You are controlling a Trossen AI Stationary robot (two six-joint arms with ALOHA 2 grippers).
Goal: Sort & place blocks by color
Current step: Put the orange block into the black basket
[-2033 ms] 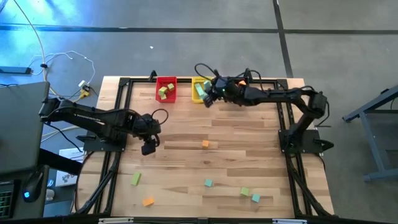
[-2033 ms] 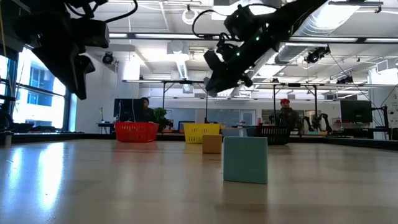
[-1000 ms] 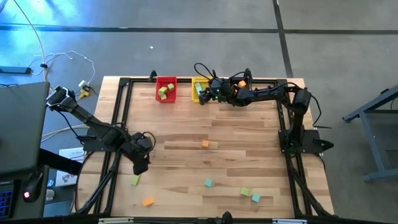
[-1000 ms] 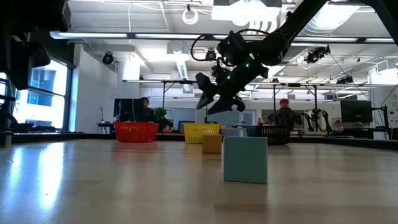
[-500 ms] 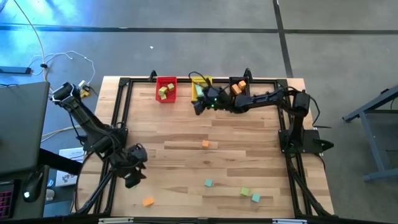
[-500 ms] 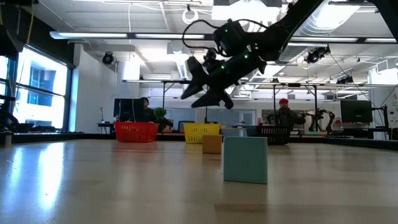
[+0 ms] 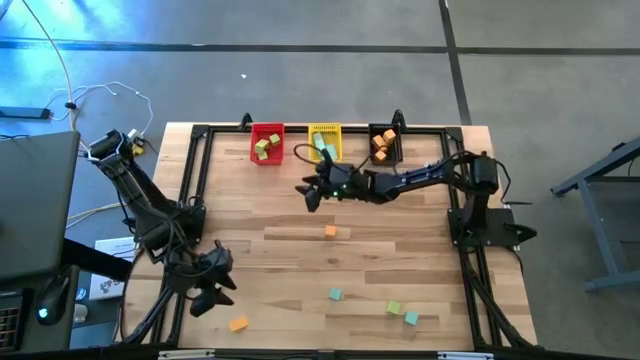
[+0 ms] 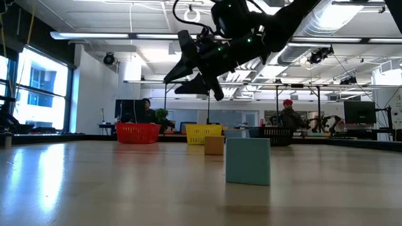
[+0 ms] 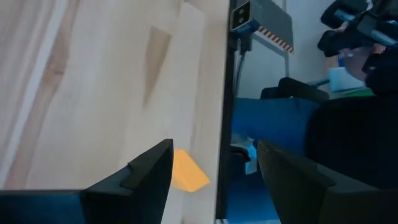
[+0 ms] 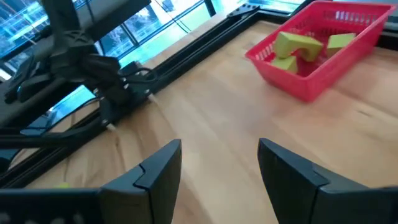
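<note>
In the left wrist view we see only part of an orange block [image 9: 186,172]; the rest lies behind the left gripper's [image 9: 214,171] fingers [image 9: 140,177]. In the high view the yellow-green block is hidden under that gripper [image 7: 205,290]. In the low view, the teal block [image 8: 248,161] covers part of the orange block [image 8: 214,145] behind it.

High cam overhead, straight down, whole table [image 7: 300,215]. Low cam at tabletop level, close behind teal block [image 8: 247,161], facing far bins. Wrist cams close. Red bin [image 7: 266,143] shared w/ right wrist.
</note>
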